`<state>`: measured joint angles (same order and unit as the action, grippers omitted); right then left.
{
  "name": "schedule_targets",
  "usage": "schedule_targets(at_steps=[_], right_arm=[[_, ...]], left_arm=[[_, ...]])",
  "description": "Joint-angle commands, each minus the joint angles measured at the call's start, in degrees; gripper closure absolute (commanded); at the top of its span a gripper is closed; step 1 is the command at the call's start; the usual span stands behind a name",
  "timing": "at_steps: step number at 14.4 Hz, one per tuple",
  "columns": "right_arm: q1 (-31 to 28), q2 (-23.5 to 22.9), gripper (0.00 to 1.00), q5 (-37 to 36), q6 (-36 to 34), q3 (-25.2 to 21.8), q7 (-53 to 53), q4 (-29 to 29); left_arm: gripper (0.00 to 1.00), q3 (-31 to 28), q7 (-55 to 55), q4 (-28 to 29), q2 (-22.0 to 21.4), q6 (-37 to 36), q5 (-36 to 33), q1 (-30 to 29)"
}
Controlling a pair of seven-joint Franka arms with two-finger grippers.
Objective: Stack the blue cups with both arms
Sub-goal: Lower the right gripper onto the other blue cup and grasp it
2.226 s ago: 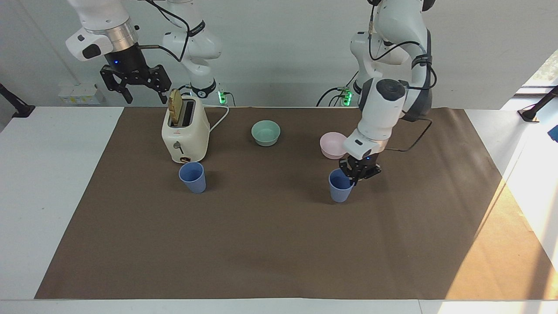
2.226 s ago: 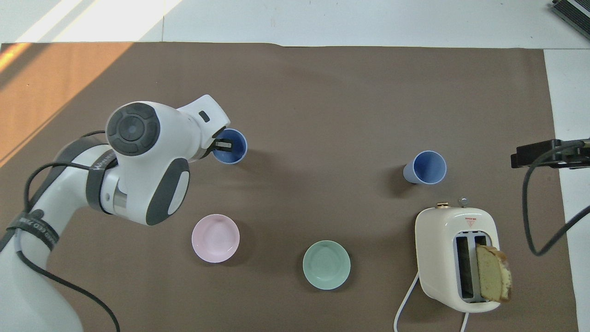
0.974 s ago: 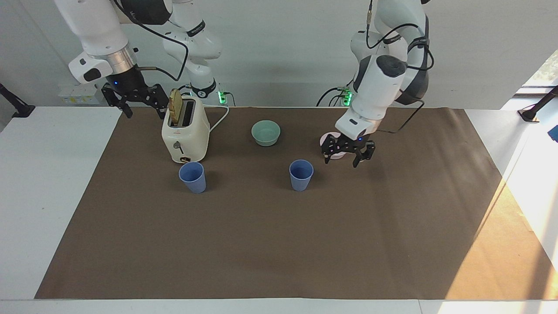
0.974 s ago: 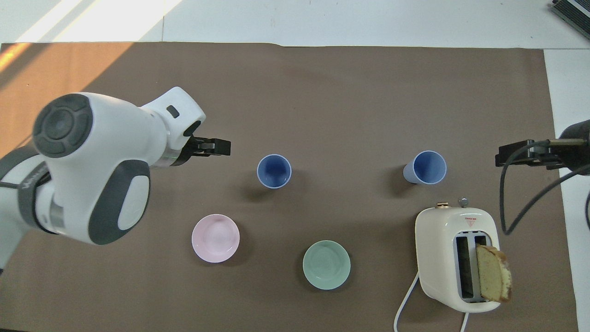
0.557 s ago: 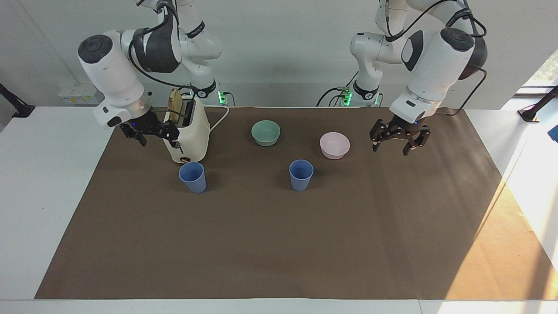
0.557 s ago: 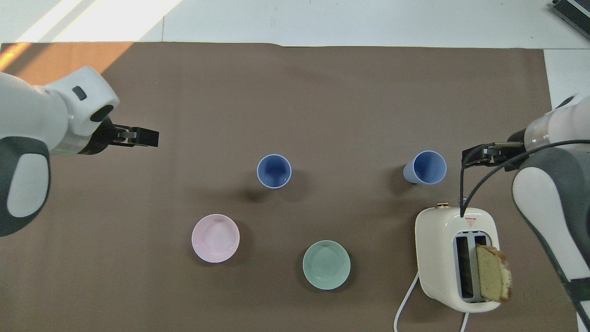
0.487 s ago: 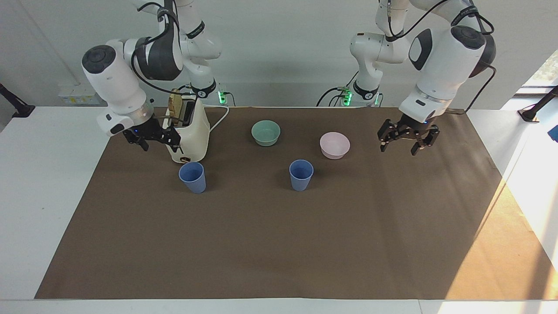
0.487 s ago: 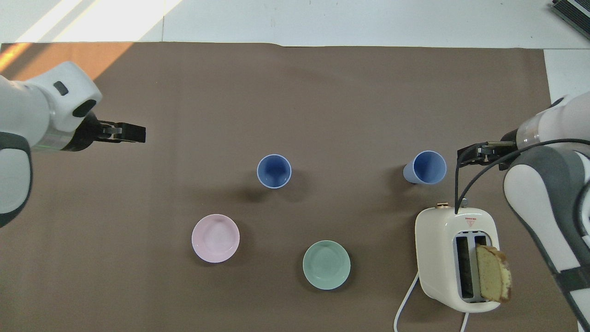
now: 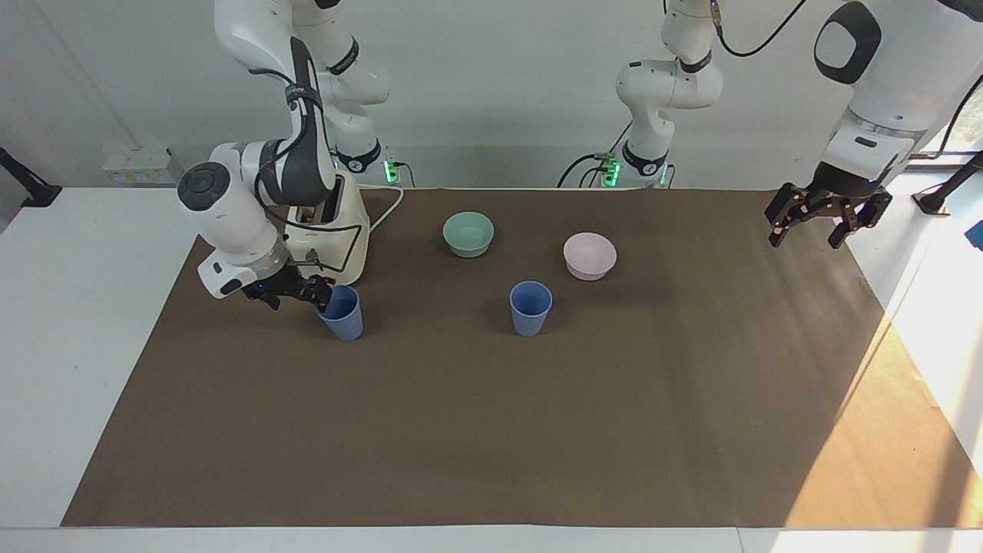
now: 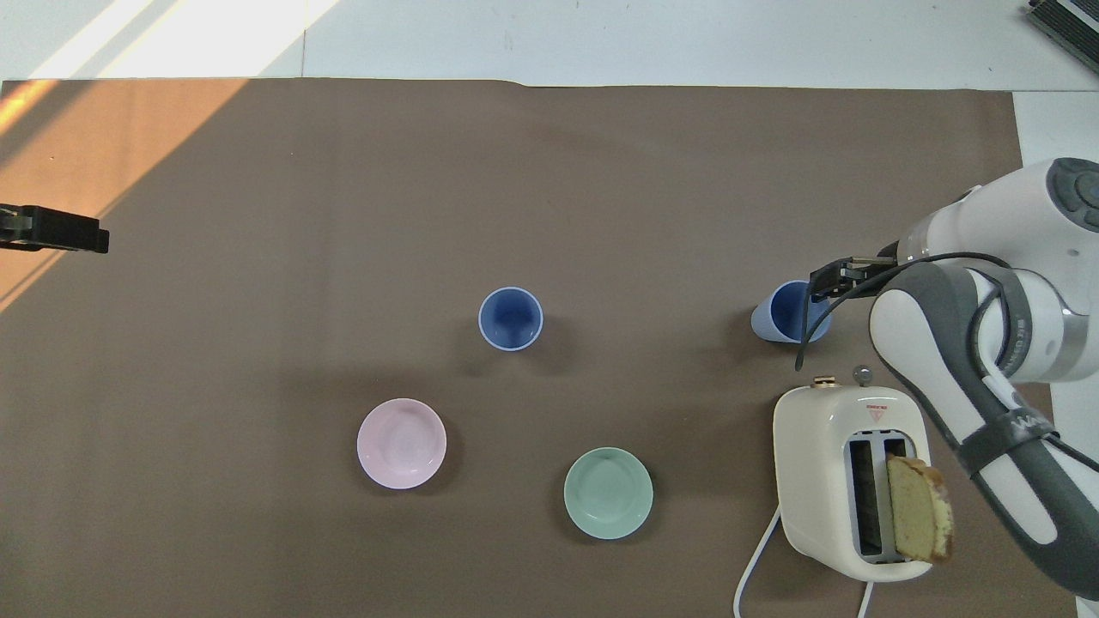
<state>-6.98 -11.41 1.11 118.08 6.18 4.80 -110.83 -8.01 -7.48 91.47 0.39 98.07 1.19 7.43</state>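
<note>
Facing view: the right gripper (image 9: 290, 294) sits at nine o'clock of one blue cup (image 9: 341, 312), a finger at its rim; whether it has clamped cannot be told. A shallow rim pinch could tip the cup against the toaster (image 9: 335, 230). The second blue cup (image 9: 531, 308) stands mid-mat. The left gripper (image 9: 826, 217), spread open and empty, waits over the mat's edge.

Overhead view: half a second ago the right gripper (image 10: 846, 275) was short of the cup (image 10: 786, 314); now it overlaps its three o'clock rim. The left gripper (image 10: 53, 230) has pulled back toward nine o'clock.
</note>
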Motion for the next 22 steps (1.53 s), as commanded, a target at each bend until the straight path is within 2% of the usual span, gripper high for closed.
schedule_targets(at_steps=[1,4,5,6,7,8,9,16,18,20,22], right_arm=[[0.91,1.39,0.00,0.03,1.10,0.23,1.53,-2.37],[1.09,1.03,0.00,0.03,1.19,0.23,1.00,-2.46],[1.09,0.95,0.08,0.03,1.27,0.23,0.65,-2.46],[1.09,0.95,0.42,0.03,1.28,0.23,0.74,-2.46],[1.18,0.95,0.58,0.03,1.28,0.32,0.91,-2.37],[1.18,0.95,0.92,0.03,1.28,0.32,1.35,-2.37],[1.62,0.95,1.00,0.03,1.19,0.24,1.53,-2.37],[1.97,-0.55,1.00,0.29,-1.09,0.59,0.74,1.31],[2.06,-0.46,1.00,1.17,-4.16,0.85,1.52,4.38],[2.06,-0.46,1.00,2.13,-8.63,1.64,1.79,9.82],[2.50,-0.37,1.00,3.10,-10.93,3.91,5.81,14.56]], left_arm=[[0.00,0.36,-1.83,-2.52,0.67,-6.56,-1.10,-0.92],[0.00,0.19,-1.92,-5.69,1.90,-8.60,-0.58,-1.27],[0.00,0.19,-1.84,-5.69,1.64,-8.51,-0.66,-1.28],[0.00,0.19,-1.92,-5.25,1.29,-8.60,-0.58,-1.28],[0.00,0.19,-1.92,-4.64,0.94,-8.78,-0.58,-1.36],[0.00,0.19,-1.84,-4.20,0.67,-8.78,-0.58,-1.36],[0.00,0.19,-1.83,-4.19,0.67,-8.69,-0.58,-1.28],[0.00,0.27,-1.83,-3.75,0.49,-9.04,-0.58,-1.28],[0.00,0.19,-1.83,-3.75,0.41,-9.04,-0.58,-1.28],[0.00,0.19,-1.83,-3.75,0.41,-9.13,-0.58,-1.28],[0.00,0.19,-1.75,-3.75,0.41,-9.13,-0.58,-1.28]])
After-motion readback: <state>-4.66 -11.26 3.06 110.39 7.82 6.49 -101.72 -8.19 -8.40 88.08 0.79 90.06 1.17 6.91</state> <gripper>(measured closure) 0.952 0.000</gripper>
